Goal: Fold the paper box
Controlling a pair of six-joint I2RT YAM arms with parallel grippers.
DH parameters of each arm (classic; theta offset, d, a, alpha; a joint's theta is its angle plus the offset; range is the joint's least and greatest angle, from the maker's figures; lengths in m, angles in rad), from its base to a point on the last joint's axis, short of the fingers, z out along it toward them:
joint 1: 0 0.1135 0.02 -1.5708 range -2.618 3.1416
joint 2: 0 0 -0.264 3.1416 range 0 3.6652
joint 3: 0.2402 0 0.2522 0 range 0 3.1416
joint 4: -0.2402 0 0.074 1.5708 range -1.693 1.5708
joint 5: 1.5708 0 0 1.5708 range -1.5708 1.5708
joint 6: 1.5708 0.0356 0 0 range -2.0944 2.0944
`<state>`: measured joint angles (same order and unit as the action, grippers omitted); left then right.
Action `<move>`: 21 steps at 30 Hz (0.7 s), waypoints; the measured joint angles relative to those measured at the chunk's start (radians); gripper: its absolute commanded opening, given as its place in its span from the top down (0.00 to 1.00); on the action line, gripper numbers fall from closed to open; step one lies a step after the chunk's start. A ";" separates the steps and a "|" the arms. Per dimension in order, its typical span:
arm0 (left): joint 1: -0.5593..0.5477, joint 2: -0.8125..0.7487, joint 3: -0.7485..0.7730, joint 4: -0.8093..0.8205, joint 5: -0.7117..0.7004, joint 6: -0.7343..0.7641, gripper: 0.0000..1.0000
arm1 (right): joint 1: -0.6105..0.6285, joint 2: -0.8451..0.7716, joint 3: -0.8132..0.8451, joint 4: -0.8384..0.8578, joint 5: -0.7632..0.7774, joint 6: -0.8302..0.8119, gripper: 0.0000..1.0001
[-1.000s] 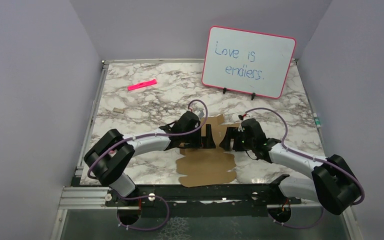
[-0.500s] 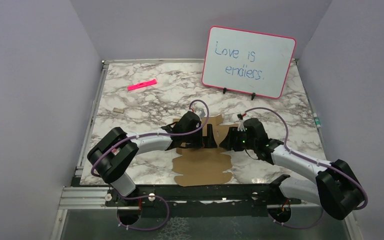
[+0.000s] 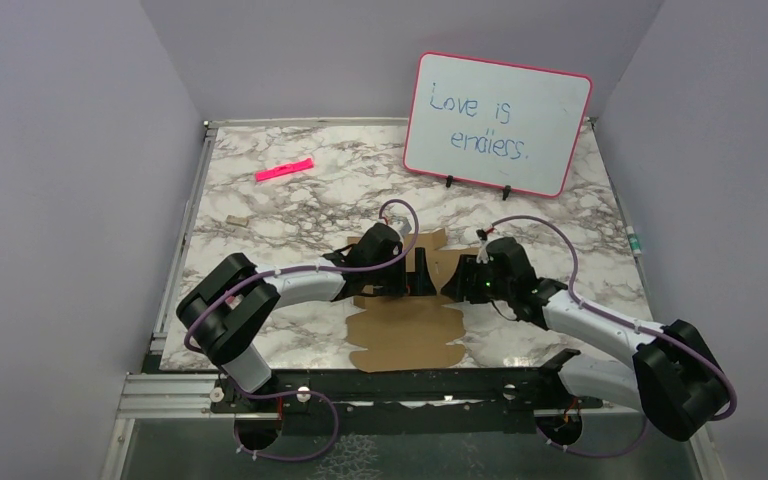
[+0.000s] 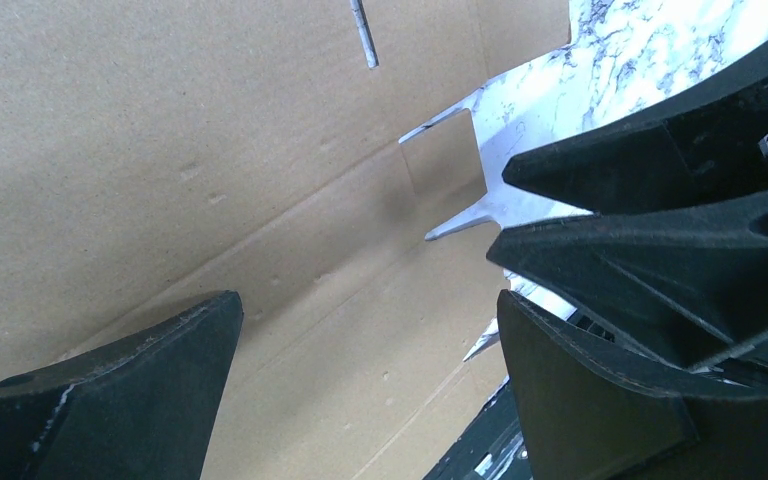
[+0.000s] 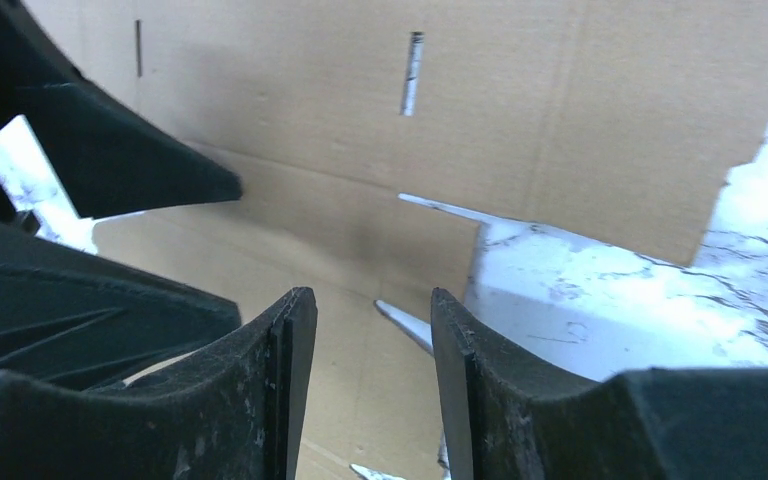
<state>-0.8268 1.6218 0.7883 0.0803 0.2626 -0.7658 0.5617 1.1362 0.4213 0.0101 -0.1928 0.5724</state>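
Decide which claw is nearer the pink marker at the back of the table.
Left. The left claw is over the paper box, with the pink marker away to its back-left; the right claw lies farther right.

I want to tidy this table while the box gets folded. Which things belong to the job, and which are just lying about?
Part of the job:
- box, a flat, creased cardboard sheet
- left gripper and right gripper, both over its far part

Lying about:
- whiteboard, propped at the back right
- marker, pink, at the back left
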 measured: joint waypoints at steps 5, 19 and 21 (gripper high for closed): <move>0.000 0.000 -0.005 0.009 0.000 -0.001 0.01 | 0.000 0.004 0.000 -0.020 0.067 0.008 0.48; 0.000 0.007 -0.012 0.040 0.005 -0.015 0.01 | -0.003 0.085 -0.029 0.061 0.043 0.043 0.53; 0.000 0.009 -0.016 0.051 0.009 -0.019 0.01 | -0.008 0.080 -0.036 0.067 0.034 0.044 0.55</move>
<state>-0.8268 1.6310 0.7719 0.1318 0.2718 -0.7845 0.5533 1.2167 0.3855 0.0769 -0.1585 0.6167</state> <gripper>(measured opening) 0.988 0.475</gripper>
